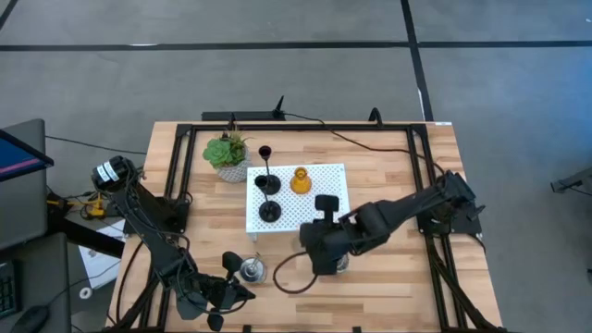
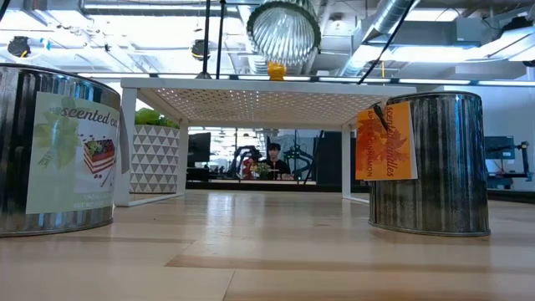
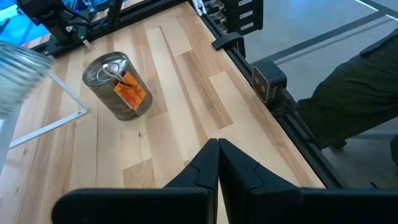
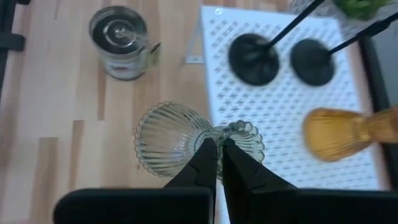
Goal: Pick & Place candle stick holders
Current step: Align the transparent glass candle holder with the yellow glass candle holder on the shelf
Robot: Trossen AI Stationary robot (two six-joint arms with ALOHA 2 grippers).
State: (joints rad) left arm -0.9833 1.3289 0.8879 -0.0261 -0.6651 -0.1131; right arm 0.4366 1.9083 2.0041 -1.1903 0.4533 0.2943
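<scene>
"scented ca…" on the left tin's label (image 2: 73, 150)

A robotics lab or workshop in an open industrial hall: 2 arms (image 1: 388, 217) bolted to a wooden bench (image 1: 388, 287) with a black frame (image 1: 176, 157), grey concrete floor (image 1: 277, 65) marked by dark lines, exposed ceiling ducts (image 2: 401, 21), monitors (image 2: 199, 146) and a seated person (image 2: 273, 160) behind.
</scene>
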